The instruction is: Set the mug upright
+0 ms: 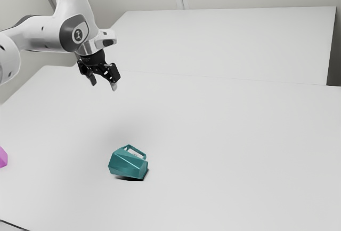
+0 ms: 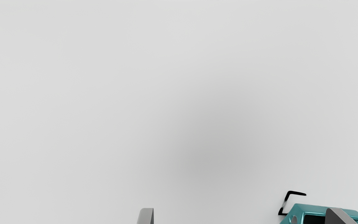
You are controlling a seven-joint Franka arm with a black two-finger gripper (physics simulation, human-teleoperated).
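Teal faceted mug point(image 1: 128, 166) down on its side on the white worktop point(image 1: 229, 151), lower left of centre in the exterior view, angular handle point(image 1: 137, 151) uppermost. Black fingers with pale tips point(image 1: 115, 74) in the upper left of that frame, well above the mug and apart from it. Fingers point(image 2: 146, 217) open, spread wide, nothing gripped. Wrist view: mug partly hidden behind one fingertip, outside most of the gap between the two.

Exterior view adds the white arm point(image 1: 50, 32) at upper left and a magenta object point(image 1: 2, 157), cut by the left edge. Wrist view adds a thin black bent line point(image 2: 296, 193) beside the mug, and a dark recess framed in teal; cannot tell whether mouth or handle loop.
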